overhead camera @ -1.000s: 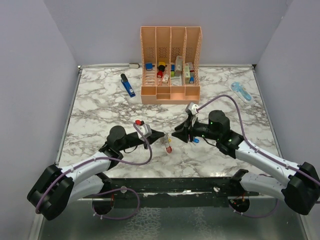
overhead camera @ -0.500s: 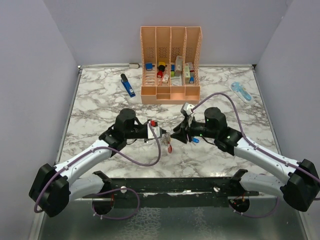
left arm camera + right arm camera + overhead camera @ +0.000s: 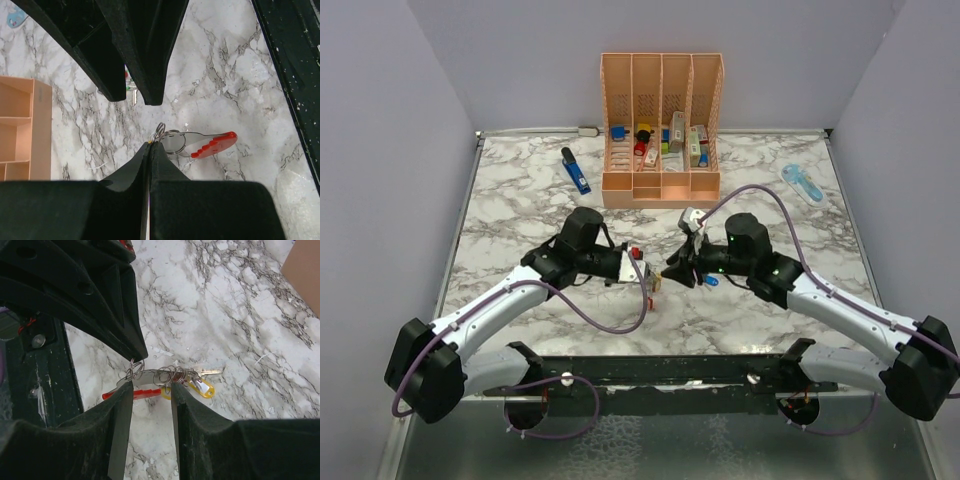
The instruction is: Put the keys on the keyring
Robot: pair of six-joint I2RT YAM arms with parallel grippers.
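Your left arm is reaching in from farther up the table than a second ago, and its black left gripper (image 3: 151, 148) is clenching tight on a thin silver wire ring (image 3: 159, 132). That ring is touching the oval keyring (image 3: 214, 144), half bright red plastic and half grey-white, which is sitting between both claws near the table's middle. Your right gripper (image 3: 151, 386) is standing parted, its fingertips (image 3: 125, 405) stopping just short of the keyring and clamping nothing. A silver key with a yellow plastic tag (image 3: 202, 388) is trailing from the wire loops beside it. A blue-headed key (image 3: 712, 282) is lying by the right wrist. Farther back, the orange slotted plastic organiser (image 3: 662, 120) is standing on the white marble table (image 3: 510, 200).
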